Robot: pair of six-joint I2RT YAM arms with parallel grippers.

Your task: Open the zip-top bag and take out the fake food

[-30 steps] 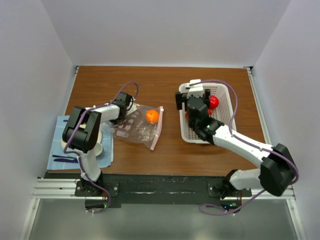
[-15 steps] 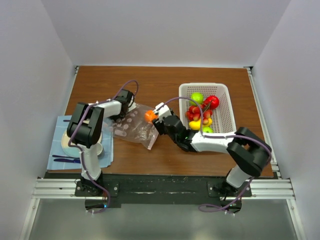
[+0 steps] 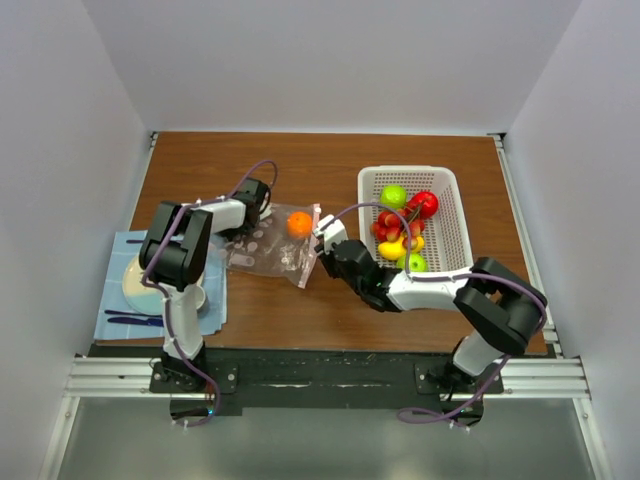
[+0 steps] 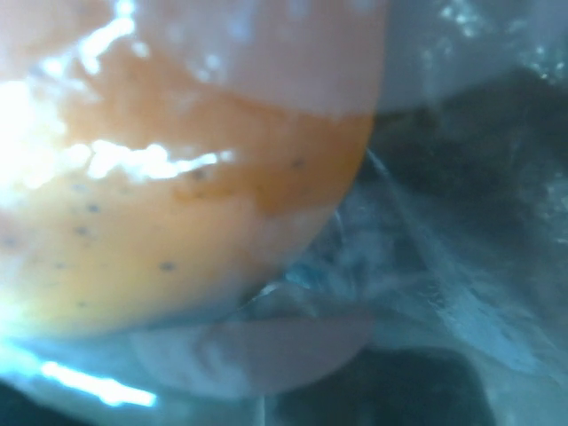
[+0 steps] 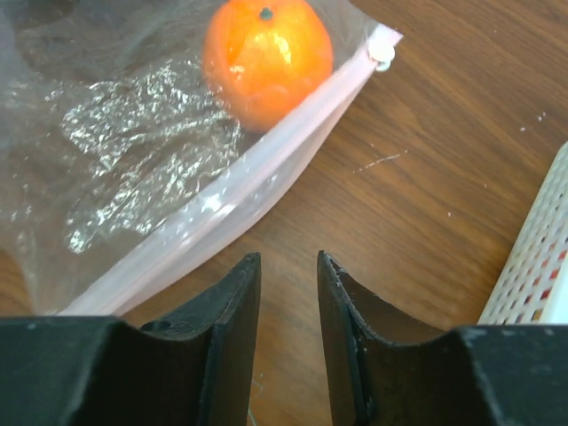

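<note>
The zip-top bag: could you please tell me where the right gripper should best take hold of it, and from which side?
I'd take the zip-top bag by its pink zip strip, midway along, from the basket side, where the right gripper is. The strip is its flat, free edge; the orange bulges behind it.

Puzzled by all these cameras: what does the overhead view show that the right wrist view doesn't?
Overhead only: the left arm, glossy plastic fruits piled in the white mesh basket, a beige plate. Wrist only: the empty gap between the right gripper's black fingers, a small white tab ending the zip. Both: the orange plastic fruit inside the clear zip-top plastic bag on the brown wooden table.
</note>
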